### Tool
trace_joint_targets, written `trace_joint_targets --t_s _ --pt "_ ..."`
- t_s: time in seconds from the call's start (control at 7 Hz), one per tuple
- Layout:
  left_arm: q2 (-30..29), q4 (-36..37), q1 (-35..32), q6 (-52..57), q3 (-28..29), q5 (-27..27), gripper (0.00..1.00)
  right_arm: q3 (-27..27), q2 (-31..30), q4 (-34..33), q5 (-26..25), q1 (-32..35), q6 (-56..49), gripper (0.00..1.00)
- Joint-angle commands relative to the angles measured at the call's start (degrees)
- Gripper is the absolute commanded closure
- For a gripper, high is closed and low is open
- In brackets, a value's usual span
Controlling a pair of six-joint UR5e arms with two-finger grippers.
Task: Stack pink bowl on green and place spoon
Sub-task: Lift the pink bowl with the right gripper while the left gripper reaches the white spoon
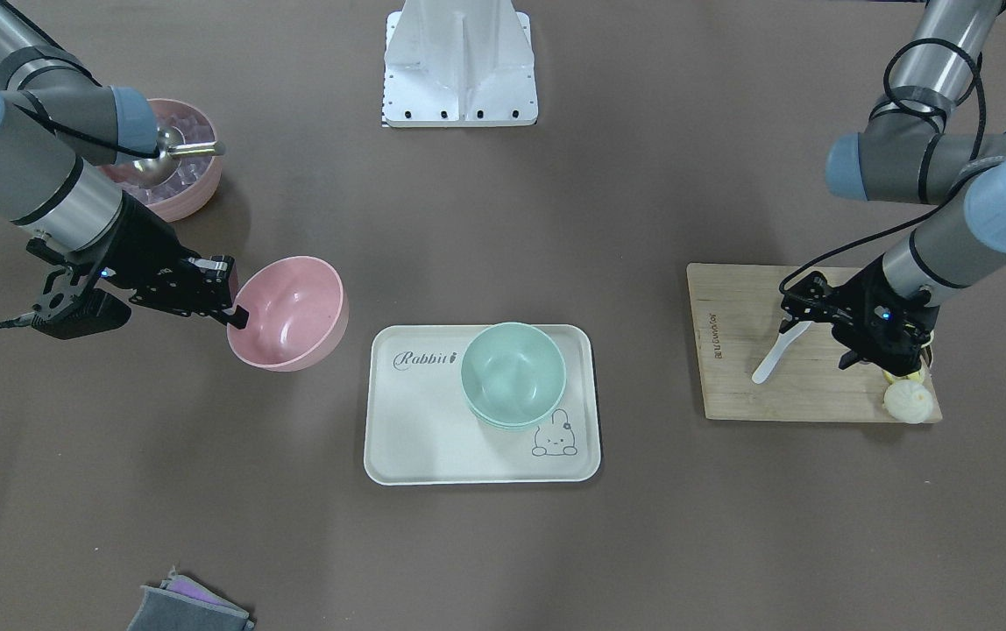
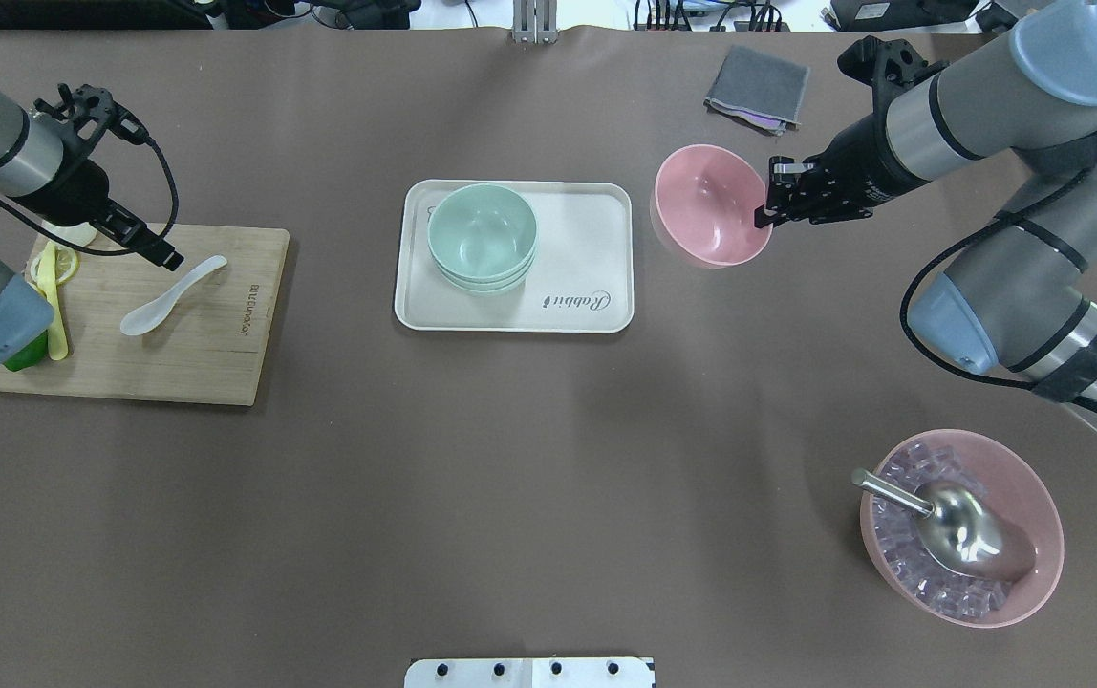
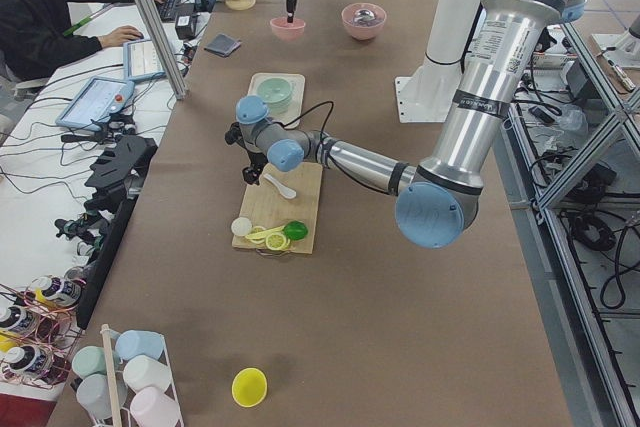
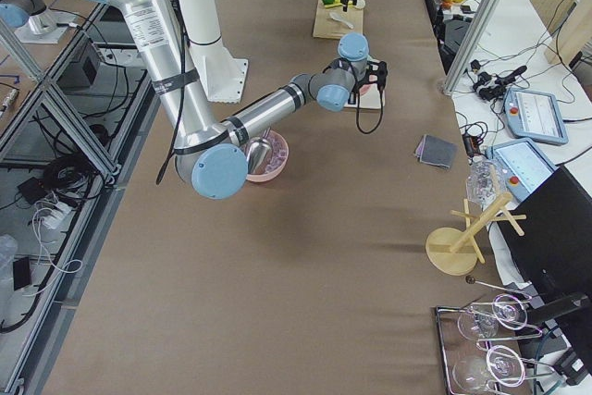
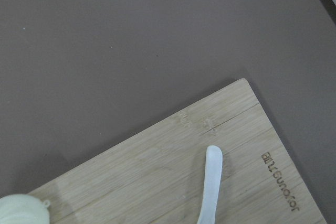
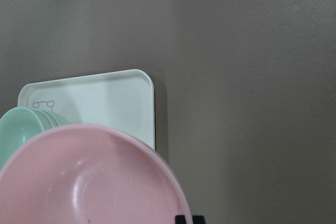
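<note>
The right fingers (image 1: 238, 317) are clamped on the rim of the pink bowl (image 2: 709, 205); the bowl hangs tilted above the table (image 2: 510, 478), just beside the white tray (image 2: 596, 239) and not over it; on that tray sits the green bowl (image 2: 482, 234) (the top of a small nested stack, mouth up); the left fingers (image 2: 164, 254) look spread apart and grip nothing, poised over the wooden board (image 2: 214, 363) just beside the wide end of the white spoon (image 2: 171, 296); the spoon lies flat on the board, well apart from the tray; lemon slices (image 2: 56, 272) lie at the board's outer end; on the robot's right, nearer its base, a larger pink bowl of ice (image 2: 1026, 483) holds a metal scoop (image 2: 964, 535)
</note>
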Motion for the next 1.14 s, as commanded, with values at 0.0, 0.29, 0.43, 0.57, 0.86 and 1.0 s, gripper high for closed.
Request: trace_joint_targets --t_s 0.0,0.29,0.43,0.57,0.86,1.0 --pt "-0.01 -0.75 1.9 -0.09 0.57 2.09 0.07 -0.27 1.19 -0.06 -0.16 0.0 0.46 1.0" --pt "-0.27 -0.75 3.4 -0.09 1.44 3.42 0.11 -1.23 2.25 -0.06 -0.24 0.0 0.55 1.0" --pt "-0.18 -0.75 4.1 -0.09 1.71 3.52 0.12 -1.41 2.78 -0.06 -0.42 -0.08 0.55 1.0" --pt "-0.36 -0.75 4.72 -0.18 2.32 3.52 0.14 -2.72 4.0 -0.06 -0.33 -0.08 0.46 1.0" --pt "-0.71 -0.75 4.9 -0.18 2.94 3.52 0.3 -2.73 4.27 0.03 -0.33 -0.08 0.46 1.0" --pt "-0.8 -0.75 4.9 -0.18 2.94 3.52 0.42 -2.73 4.36 0.03 -0.33 -0.08 0.46 1.0"
